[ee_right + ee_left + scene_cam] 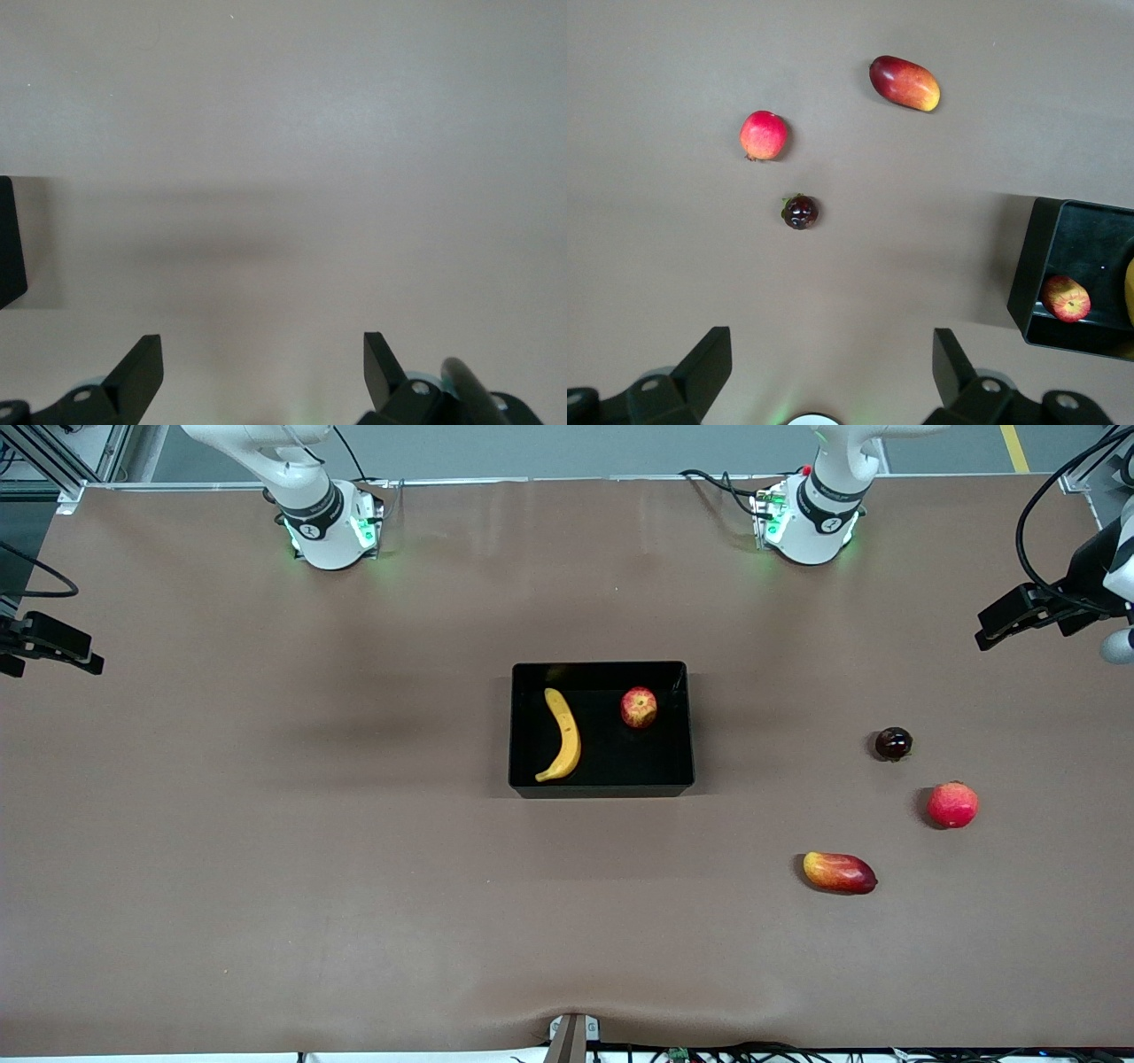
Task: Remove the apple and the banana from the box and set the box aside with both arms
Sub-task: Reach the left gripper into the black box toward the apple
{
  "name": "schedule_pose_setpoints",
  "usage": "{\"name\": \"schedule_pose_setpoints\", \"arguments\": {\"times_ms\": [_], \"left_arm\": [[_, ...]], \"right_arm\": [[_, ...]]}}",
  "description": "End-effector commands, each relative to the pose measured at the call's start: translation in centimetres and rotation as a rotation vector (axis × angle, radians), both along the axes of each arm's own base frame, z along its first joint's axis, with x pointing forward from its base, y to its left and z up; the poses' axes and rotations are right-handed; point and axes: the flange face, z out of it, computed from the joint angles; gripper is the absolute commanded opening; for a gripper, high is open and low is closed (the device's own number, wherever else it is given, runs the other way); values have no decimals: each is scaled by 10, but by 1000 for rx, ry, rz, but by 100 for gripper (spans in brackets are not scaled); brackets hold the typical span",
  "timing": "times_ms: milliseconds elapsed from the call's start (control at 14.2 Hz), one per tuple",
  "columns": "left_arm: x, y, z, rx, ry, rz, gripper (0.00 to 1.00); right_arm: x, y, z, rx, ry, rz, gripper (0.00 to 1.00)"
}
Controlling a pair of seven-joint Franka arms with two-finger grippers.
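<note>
The black box [602, 789] sits mid-table with the yellow banana [563, 735] and the small red-and-yellow apple [639, 708] lying inside it, apart from each other. In the front view the two arms' bases show, and both hands are at the edges of that view. My left gripper [828, 363] hangs open and empty high over bare table; its view shows the box [1028, 266] with the apple [1067, 298] off to one side. My right gripper [261, 365] is also open and empty over bare table, with one corner of the box [9, 239] at the edge of its view.
Toward the left arm's end of the table lie a small dark fruit [893, 743], an all-red round fruit [952, 804] and an oblong mango [839, 872], the last two nearer the front camera than the box. My left gripper overhangs that end, and my right the other.
</note>
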Motion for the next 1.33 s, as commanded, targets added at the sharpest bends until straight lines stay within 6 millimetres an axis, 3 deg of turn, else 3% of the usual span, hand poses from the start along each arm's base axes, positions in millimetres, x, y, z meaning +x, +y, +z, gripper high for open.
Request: {"name": "schedule_pose_setpoints", "arguments": {"times_ms": [0, 281, 561, 842, 1053, 1263], "left_arm": [[2, -3, 2, 5, 10, 4, 100], [10, -16, -9, 16, 21, -23, 100], [34, -55, -38, 8, 44, -87, 100], [52, -133, -96, -21, 57, -109, 100], [48, -238, -149, -45, 34, 22, 100], [44, -298, -202, -59, 37, 134, 100]], "right_arm": [[0, 0, 3, -5, 2, 13, 100], [0, 0, 3, -6, 1, 14, 100], [0, 0, 2, -7, 5, 13, 100], [0, -2, 1, -11, 7, 4, 100], [-1, -3, 0, -1, 9, -2, 100], [-1, -3, 0, -1, 11, 1, 100]]}}
